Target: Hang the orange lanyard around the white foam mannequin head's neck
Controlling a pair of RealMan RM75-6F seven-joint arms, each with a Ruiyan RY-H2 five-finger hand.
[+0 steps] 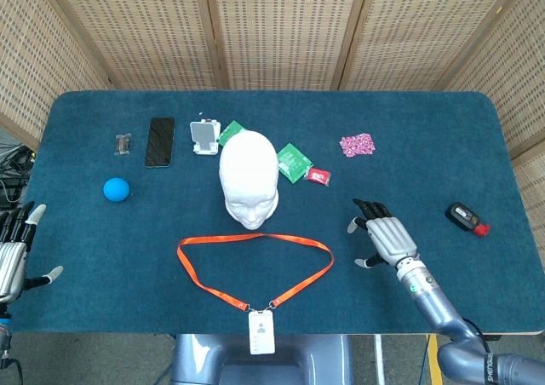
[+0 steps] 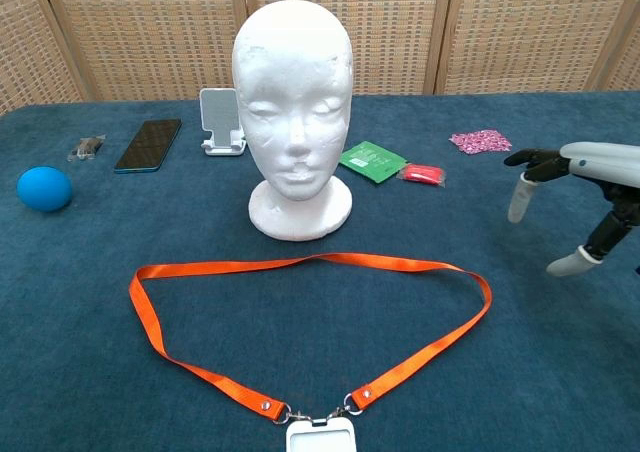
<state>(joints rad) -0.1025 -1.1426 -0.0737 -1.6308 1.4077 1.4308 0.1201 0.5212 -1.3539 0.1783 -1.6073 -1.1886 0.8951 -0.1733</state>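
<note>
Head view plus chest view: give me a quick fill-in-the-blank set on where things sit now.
1. The orange lanyard lies flat on the table in front of the white foam ____.
2. The hand nearest the lanyard is the robot's ____ hand.
3. The ball near the table's left end is ____.
4. The left hand holds ____.

Missing words: mannequin head; right; blue; nothing

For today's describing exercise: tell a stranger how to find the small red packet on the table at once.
Start at the white foam head in the middle of the blue table. Behind it toward the right hand's side lies a flat green packet, and the red packet sits right beside that. It is smaller than the green one, and plain red, unlike the speckled pink one.
</note>
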